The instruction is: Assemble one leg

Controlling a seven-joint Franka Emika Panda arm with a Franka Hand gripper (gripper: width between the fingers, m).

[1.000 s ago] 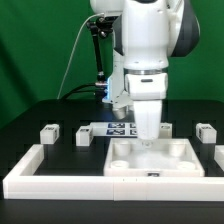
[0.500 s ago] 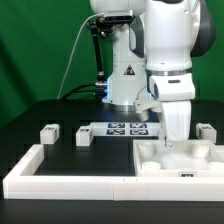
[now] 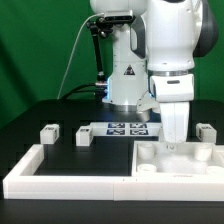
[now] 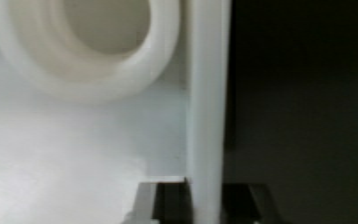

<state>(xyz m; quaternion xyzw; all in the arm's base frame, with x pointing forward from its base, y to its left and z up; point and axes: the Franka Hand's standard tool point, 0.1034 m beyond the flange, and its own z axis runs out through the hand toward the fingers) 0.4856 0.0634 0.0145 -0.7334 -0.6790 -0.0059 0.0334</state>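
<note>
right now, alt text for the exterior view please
A white robot arm's gripper points straight down onto the rim of a large white square tray-like tabletop, which sits against a long white low border wall. Three small white stubby plastic legs and the flat white marker board lie behind.

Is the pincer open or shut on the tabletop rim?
Shut: wrist view shows the pincer clamping the tabletop rim from both sides.

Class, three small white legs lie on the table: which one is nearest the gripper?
The leg at the exterior view's right edge, close beside the gripper; the other two legs lie far off at the left.
</note>
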